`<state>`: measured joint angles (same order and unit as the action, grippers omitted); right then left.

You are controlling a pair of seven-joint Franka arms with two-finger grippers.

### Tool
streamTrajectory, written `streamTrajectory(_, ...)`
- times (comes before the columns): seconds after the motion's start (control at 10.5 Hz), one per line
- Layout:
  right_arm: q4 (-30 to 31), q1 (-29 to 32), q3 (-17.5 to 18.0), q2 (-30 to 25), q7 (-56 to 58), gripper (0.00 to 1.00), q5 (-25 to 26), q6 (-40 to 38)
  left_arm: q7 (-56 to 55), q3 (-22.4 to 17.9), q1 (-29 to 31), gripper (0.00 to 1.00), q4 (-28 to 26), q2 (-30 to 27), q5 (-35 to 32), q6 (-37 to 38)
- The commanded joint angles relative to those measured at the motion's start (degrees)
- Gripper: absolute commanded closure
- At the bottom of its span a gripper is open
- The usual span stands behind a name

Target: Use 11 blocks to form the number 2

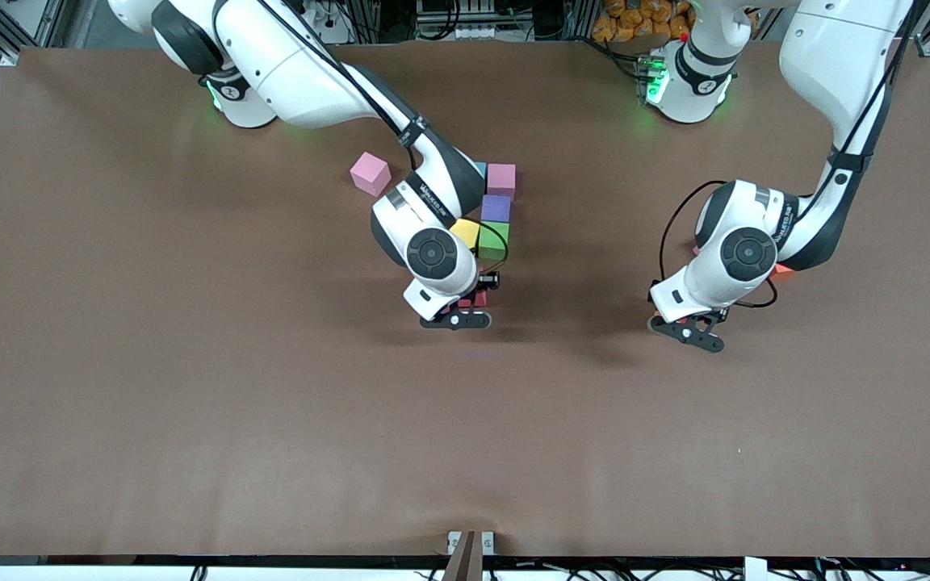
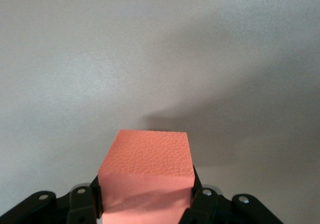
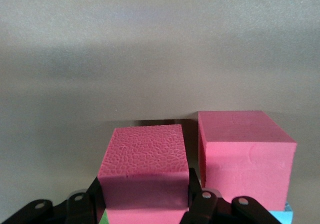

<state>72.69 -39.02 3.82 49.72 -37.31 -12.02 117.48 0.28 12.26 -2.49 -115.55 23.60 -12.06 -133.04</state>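
Note:
Several blocks stand packed together mid-table: pink (image 1: 500, 179), purple (image 1: 496, 208), green (image 1: 494, 240) and yellow (image 1: 465, 232). The right arm hides the rest of this group. At the group's edge nearest the front camera, my right gripper (image 1: 469, 307) (image 3: 145, 194) is shut on a red block (image 3: 145, 151). That block is low, beside a second red block (image 3: 245, 154). My left gripper (image 1: 679, 323) (image 2: 147, 194) is shut on an orange block (image 2: 150, 151) over bare table toward the left arm's end.
A loose pink block (image 1: 370, 173) lies apart from the group, toward the right arm's base. A bit of orange block (image 1: 784, 272) peeks from under the left arm's wrist. The brown table (image 1: 190, 403) stretches wide toward the front camera.

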Motion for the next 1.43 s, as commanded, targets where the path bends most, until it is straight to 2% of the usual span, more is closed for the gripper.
streamTrajectory(0.0, -1.3, -0.7, -0.6, 0.7, -0.9, 0.31, 0.8, -0.1, -3.0, 1.4, 0.2, 0.38, 1.9, -1.0, 1.5, 3.7)
streamTrajectory(0.38, -1.3, -0.7, -0.6, 0.6, -0.9, 0.29, 0.8, -0.2, -5.6, 1.8, 0.2, 0.38, 5.8, -1.0, 1.8, 7.4)
streamTrajectory(0.67, -1.3, -0.7, -0.6, 0.5, -0.9, 0.29, 0.8, -0.4, -8.4, 1.8, 0.0, 0.38, 8.8, -1.0, 6.0, 11.1)
streamTrajectory(1.34, -0.1, -0.9, -0.6, -0.8, -1.0, 0.29, 0.8, -2.3, -41.4, 7.0, -0.3, 0.38, 10.0, -1.0, 6.6, 11.8)
